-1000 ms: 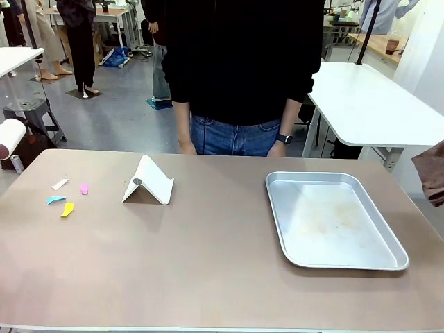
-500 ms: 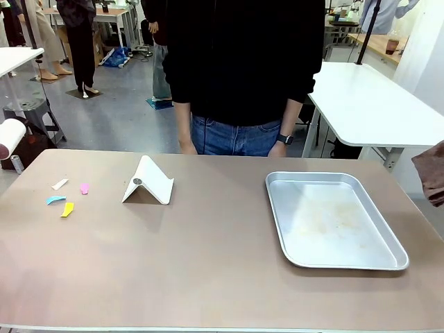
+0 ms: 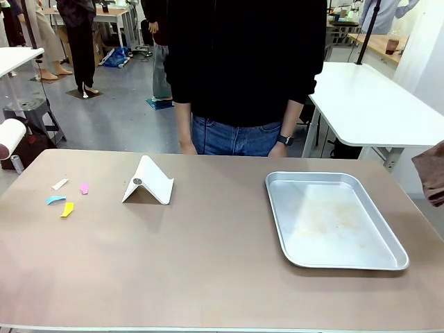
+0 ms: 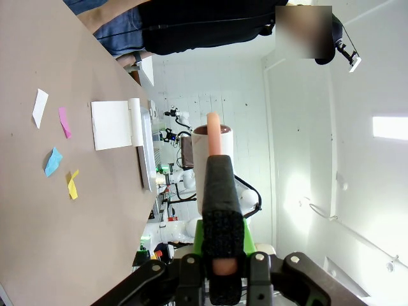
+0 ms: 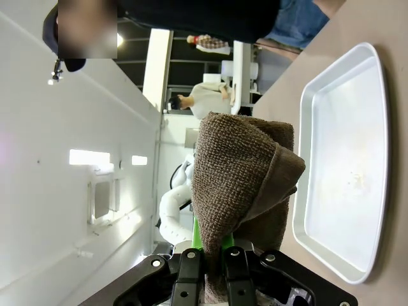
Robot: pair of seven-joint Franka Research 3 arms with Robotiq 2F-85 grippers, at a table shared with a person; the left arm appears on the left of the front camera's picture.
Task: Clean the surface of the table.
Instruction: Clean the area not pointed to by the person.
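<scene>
Beige-brown and matte, the table (image 3: 208, 270) spans the front view from side to side. A silver tray (image 3: 279, 208) lies flat on its right half, with faint marks on its floor. Left of centre, a white folded stand (image 3: 148, 182) sits tent-wise, well apart from the tray. Four paper pieces lie in a loose group near the left edge of the table: a white scrap (image 3: 60, 184), a pink scrap (image 3: 84, 188), a blue scrap (image 3: 55, 200) and a yellow scrap (image 3: 67, 209). None touches another. A person (image 3: 243, 69) in a black top and jeans stands at the far edge, arms down, with a watch on one wrist. In the left wrist view, the left gripper (image 4: 220, 255) has its jaws clamped on the handle of a roller (image 4: 213, 143), and the white roll points away from the fingers. The front view places the roller at the left border, beyond the table's far-left corner. In the right wrist view, the right gripper (image 5: 213, 255) has its jaws clamped on a bunched brown cloth (image 5: 242, 172), which is near the tray. The front view places the cloth at the right border, beside the table's right side.
</scene>
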